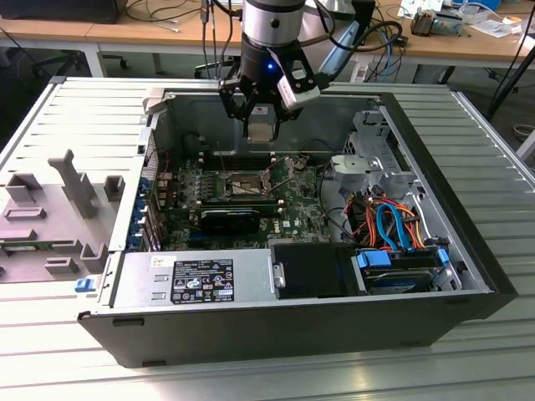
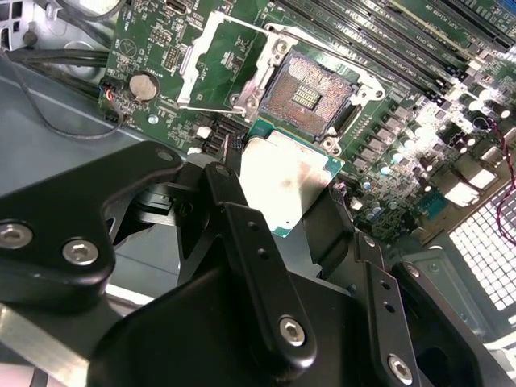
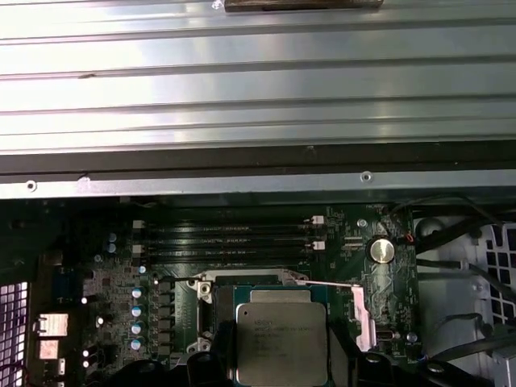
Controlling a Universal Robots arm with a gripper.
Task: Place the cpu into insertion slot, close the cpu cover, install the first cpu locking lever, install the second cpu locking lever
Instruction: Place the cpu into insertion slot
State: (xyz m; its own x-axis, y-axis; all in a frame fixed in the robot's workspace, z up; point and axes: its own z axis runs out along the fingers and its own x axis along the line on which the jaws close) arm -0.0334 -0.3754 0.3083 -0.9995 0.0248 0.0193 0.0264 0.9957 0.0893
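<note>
cpu (image 2: 282,173) gripped by edges in hand (image 2: 284,211), hand closed on it, hanging above board over/near open insertion slot (image 2: 308,97), not yet seated; cpu cover (image 2: 196,68) flipped back

Risk: tilt or corner mismatch on way down, cd bend socket pins; thin edge grip cd slip, chip drops on board

Chip square, no real long axis; metal top up, edges approx parallel w/ slot rim

Electronics lab, cable-strewn wooden benches (image 1: 58,30), opened computer case (image 1: 251,332) on metal table (image 1: 476,363)
</note>
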